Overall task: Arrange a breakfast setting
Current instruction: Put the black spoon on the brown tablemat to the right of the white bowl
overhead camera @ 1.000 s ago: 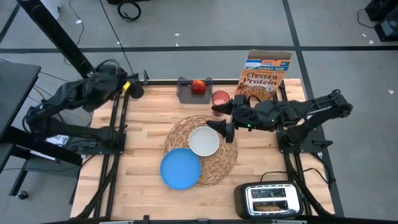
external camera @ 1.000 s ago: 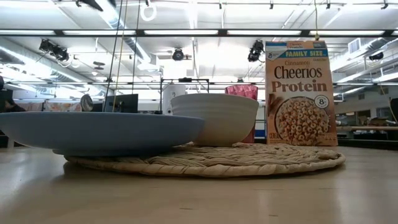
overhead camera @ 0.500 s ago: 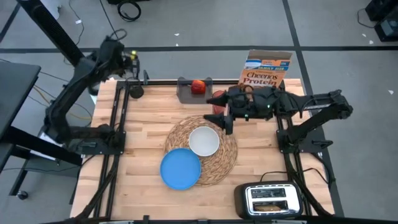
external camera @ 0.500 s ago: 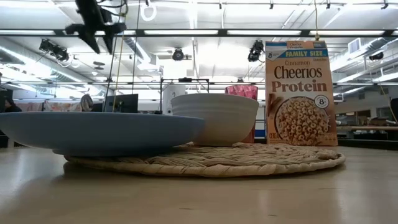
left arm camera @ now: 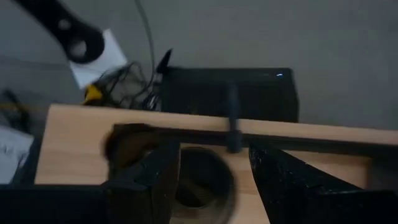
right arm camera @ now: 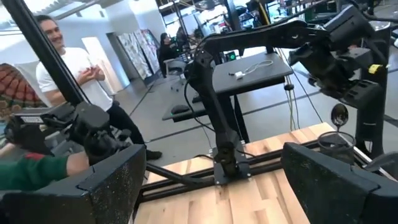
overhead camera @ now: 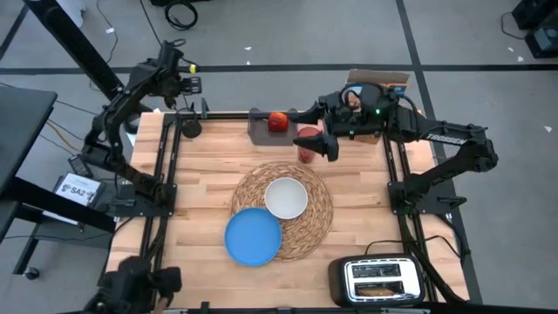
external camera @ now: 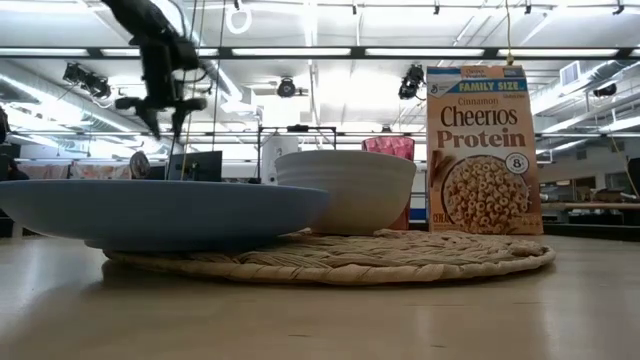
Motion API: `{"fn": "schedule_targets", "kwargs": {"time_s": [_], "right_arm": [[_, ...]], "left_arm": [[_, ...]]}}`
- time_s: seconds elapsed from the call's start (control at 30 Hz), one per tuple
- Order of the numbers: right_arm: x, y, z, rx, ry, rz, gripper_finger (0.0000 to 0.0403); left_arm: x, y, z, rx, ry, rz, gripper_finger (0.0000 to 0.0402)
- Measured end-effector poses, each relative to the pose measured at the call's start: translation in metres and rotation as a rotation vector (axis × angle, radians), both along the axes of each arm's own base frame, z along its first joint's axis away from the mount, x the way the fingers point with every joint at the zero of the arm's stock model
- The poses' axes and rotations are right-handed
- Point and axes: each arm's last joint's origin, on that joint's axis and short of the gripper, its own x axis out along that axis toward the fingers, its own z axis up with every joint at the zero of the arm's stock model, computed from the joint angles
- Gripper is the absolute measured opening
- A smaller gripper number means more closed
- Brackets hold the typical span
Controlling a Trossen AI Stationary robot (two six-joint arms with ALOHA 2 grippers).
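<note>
The left gripper point(overhead camera: 185, 85) hangs half open and empty over the table's eleven o'clock corner; the metal spoon point(right arm camera: 339, 114) stands there just below the jaws, so a skewed descent could topple it; the right gripper point(overhead camera: 319, 133), open and empty, hovers beside the translucent red cup point(overhead camera: 308, 139), which it could knock.

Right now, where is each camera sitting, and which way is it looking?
High view: above the table, looking straight down; both arms show, left gripper over the far left corner, right gripper by the red cup.
Low view: at table height, looking level past the blue plate and white bowl; the left arm hangs above.
Left wrist view: looks down at the table edge past its own dark fingers.
Right wrist view: looks across the table at the left arm and people.
High and low views share the Cheerios Protein box.
</note>
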Motion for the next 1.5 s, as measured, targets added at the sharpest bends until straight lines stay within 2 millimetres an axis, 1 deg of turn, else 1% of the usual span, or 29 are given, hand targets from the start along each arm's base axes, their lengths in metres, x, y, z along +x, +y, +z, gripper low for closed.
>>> {"fn": "schedule_targets", "kwargs": {"time_s": [0.13, 0.2, 0.27, 0.43, 0.5, 0.57, 0.63, 0.7, 0.8, 0.87, 1.03, 1.1, 1.17, 1.3, 1.43, 1.5], "right_arm": [[-0.001, -0.019, -0.002, 0.003, 0.007, -0.021, 0.0375], [-0.002, -0.027, -0.003, 0.005, 0.011, -0.036, 0.0375], [-0.003, -0.032, -0.004, 0.007, 0.014, -0.046, 0.0375], [-0.005, -0.041, -0.004, -0.009, 0.014, -0.091, 0.0375], [-0.005, -0.043, -0.003, -0.016, 0.011, -0.124, 0.0375], [-0.006, -0.046, -0.003, -0.026, 0.011, -0.154, 0.0375], [-0.007, -0.048, -0.003, -0.034, 0.011, -0.178, 0.0375], [-0.007, -0.050, -0.003, -0.040, 0.007, -0.186, 0.0375], [-0.009, -0.054, -0.001, -0.056, -0.006, -0.201, 0.0375], [-0.008, -0.058, -0.002, -0.081, -0.012, -0.211, 0.0375], [-0.009, -0.067, -0.004, -0.131, -0.004, -0.209, 0.0375], [-0.010, -0.068, -0.004, -0.142, -0.003, -0.204, 0.0375], [-0.010, -0.069, -0.004, -0.150, -0.001, -0.194, 0.0375], [-0.010, -0.067, -0.006, -0.126, 0.014, -0.144, 0.0375], [-0.008, -0.061, -0.009, -0.109, 0.043, -0.100, 0.0375], [-0.007, -0.059, -0.009, -0.123, 0.042, -0.090, 0.0375]], "left_arm": [[-0.012, 0.017, -0.004, 0.036, -0.069, 0.042, 0.0197], [-0.013, 0.025, -0.007, 0.066, -0.086, 0.055, 0.0196], [-0.013, 0.033, -0.010, 0.096, -0.071, 0.074, 0.0196], [-0.019, 0.053, -0.031, 0.103, -0.021, 0.176, 0.0196], [-0.020, 0.056, -0.035, 0.119, 0.012, 0.255, 0.0195], [-0.018, 0.056, -0.035, 0.152, 0.034, 0.324, 0.0189], [-0.015, 0.055, -0.034, 0.166, 0.067, 0.346, 0.0178], [-0.016, 0.051, -0.035, 0.132, 0.119, 0.333, 0.0164], [-0.016, 0.050, -0.024, 0.116, 0.128, 0.304, 0.0146], [-0.019, 0.049, -0.015, 0.089, 0.140, 0.288, 0.0140], [-0.026, 0.048, 0.022, 0.066, 0.184, 0.138, 0.0140], [-0.027, 0.045, 0.034, 0.043, 0.210, 0.065, 0.0141], [-0.027, 0.045, 0.042, 0.058, 0.198, 0.038, 0.0141], [-0.026, 0.048, 0.042, 0.069, 0.195, -0.003, 0.0141], [-0.024, 0.051, 0.026, 0.006, 0.149, 0.024, 0.0141], [-0.023, 0.055, 0.018, 0.025, 0.060, 0.099, 0.0141]]}}
